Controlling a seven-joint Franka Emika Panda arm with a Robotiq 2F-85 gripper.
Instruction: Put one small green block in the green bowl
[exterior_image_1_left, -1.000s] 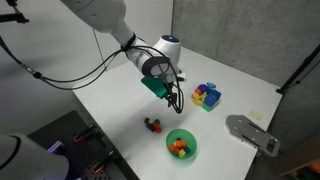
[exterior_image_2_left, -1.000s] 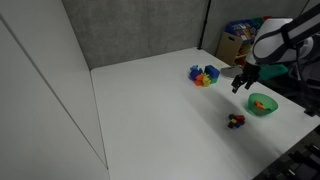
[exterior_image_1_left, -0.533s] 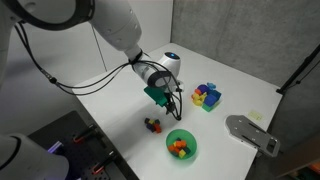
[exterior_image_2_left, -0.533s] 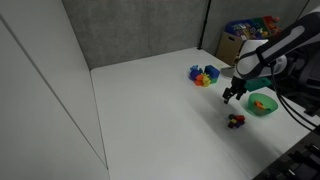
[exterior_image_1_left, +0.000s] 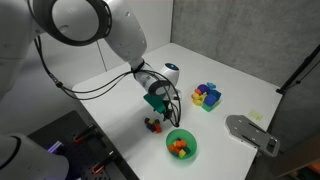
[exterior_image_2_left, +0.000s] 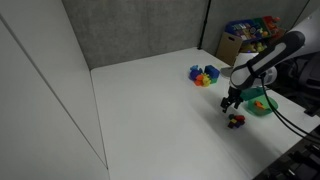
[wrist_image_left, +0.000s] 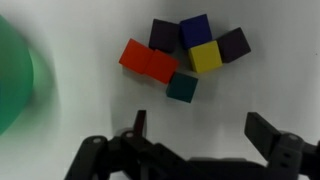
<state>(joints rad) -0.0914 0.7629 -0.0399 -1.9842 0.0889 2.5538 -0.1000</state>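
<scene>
In the wrist view a small dark-green block (wrist_image_left: 182, 87) lies at the near edge of a cluster of tiny cubes, touching a red piece (wrist_image_left: 148, 62) and a yellow cube (wrist_image_left: 205, 57). My gripper (wrist_image_left: 200, 128) is open and empty, just short of that block, its fingers wide apart. The green bowl (wrist_image_left: 12, 80) is blurred at the left edge. In both exterior views the gripper (exterior_image_1_left: 166, 108) (exterior_image_2_left: 231, 102) hangs low over the cluster (exterior_image_1_left: 153, 125) (exterior_image_2_left: 236, 121), next to the bowl (exterior_image_1_left: 190, 152) (exterior_image_2_left: 262, 105). Orange pieces lie in the bowl.
A pile of bigger blue, yellow, green and purple blocks (exterior_image_1_left: 206, 96) (exterior_image_2_left: 204, 76) stands farther back on the white table. A grey flat object (exterior_image_1_left: 250, 132) lies near the table's edge. Blue (wrist_image_left: 195, 30) and purple (wrist_image_left: 233, 44) tiny cubes lie behind the green one.
My gripper has come down and moved from above the table's middle toward the cluster of tiny cubes. The blocks and the bowl have not moved.
</scene>
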